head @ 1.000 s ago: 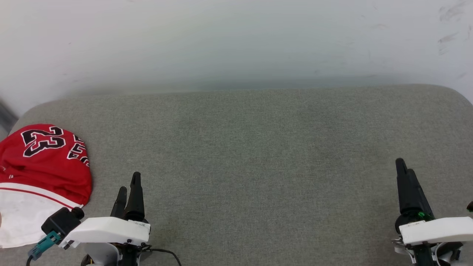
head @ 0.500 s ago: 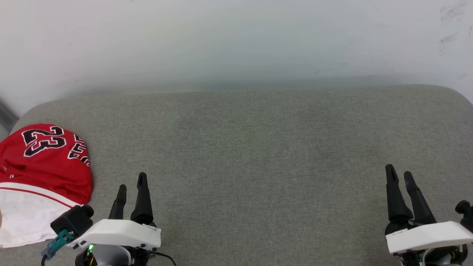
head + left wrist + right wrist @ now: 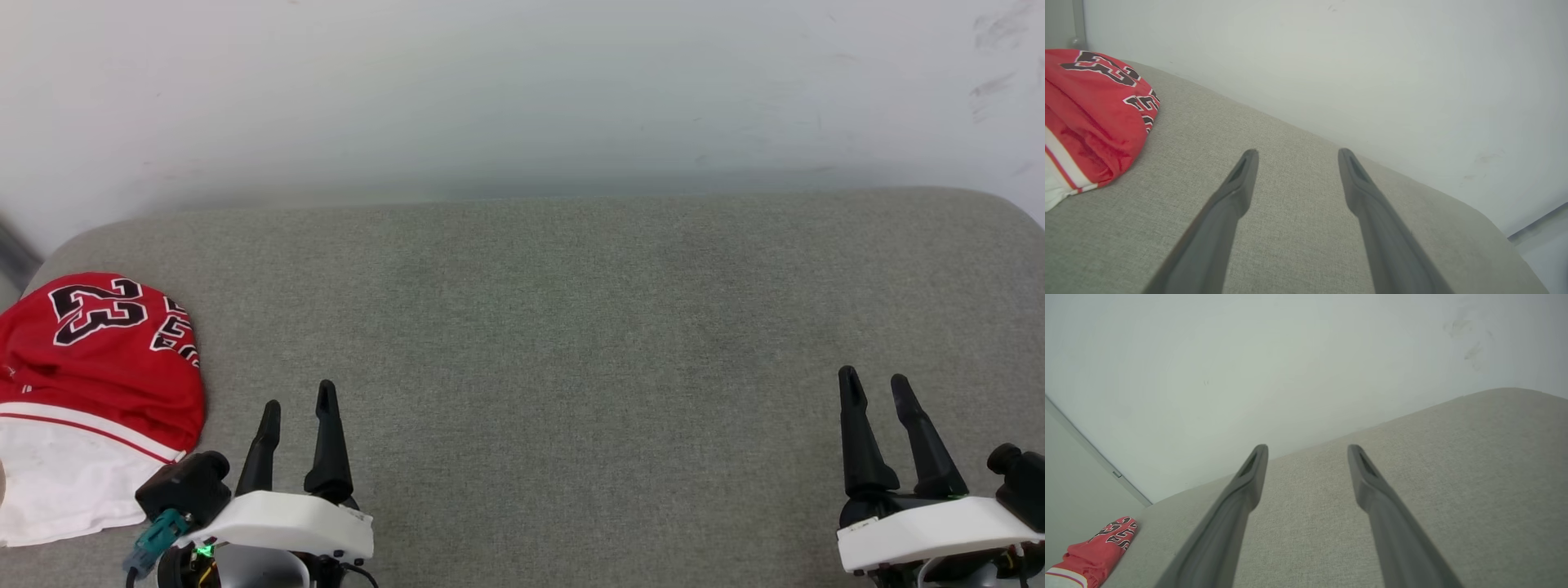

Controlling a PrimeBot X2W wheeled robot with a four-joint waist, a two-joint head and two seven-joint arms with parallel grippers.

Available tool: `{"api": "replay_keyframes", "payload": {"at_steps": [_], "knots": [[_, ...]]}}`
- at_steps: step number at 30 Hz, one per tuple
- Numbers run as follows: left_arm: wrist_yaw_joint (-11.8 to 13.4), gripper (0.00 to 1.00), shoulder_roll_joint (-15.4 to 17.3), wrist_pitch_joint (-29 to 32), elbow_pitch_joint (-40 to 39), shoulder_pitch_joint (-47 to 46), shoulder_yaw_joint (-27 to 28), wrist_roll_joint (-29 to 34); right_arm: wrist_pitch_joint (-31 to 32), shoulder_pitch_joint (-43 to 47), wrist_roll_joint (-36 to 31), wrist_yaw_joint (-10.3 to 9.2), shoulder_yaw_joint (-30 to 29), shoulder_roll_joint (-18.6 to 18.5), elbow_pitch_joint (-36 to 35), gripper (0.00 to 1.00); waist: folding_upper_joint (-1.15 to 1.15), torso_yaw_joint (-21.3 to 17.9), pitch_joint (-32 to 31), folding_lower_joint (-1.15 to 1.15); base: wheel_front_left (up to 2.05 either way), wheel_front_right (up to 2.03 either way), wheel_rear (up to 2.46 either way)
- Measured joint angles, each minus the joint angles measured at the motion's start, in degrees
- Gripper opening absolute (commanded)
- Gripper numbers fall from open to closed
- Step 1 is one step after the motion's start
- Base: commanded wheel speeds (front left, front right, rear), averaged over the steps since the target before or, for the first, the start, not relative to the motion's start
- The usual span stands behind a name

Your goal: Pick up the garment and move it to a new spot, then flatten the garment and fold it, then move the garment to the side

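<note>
The garment (image 3: 90, 384), a red jersey with a black "23" and a white lower part, lies folded in a bundle at the far left edge of the grey cushion (image 3: 539, 327). It also appears at the upper left as the garment (image 3: 1090, 110) in the left wrist view and small at the lower left as the garment (image 3: 1098, 551) in the right wrist view. My left gripper (image 3: 299, 397) stands open just right of the bundle, empty, not touching it. My right gripper (image 3: 873, 382) is open and empty near the cushion's right end.
A pale wall (image 3: 522, 98) rises directly behind the cushion. The cushion has rounded corners at left and right. A wide stretch of grey fabric lies between the two grippers.
Both grippers have turned so their fingers now show spread side by side. The left one shifted slightly right, the right one drew back and left. The garment has not moved.
</note>
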Motion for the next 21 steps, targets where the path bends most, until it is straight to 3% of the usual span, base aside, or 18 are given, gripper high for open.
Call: {"api": "replay_keyframes", "payload": {"at_steps": [21], "knots": [[0.99, 1.00, 0.12, -2.96, -0.62, 1.04, -2.01, 12.03, -2.89, 1.16, -12.83, 0.00, 0.47, -0.01, -2.22, 1.00, 0.00, 0.03, -0.04, 0.00, 0.00, 0.00, 0.00]]}}
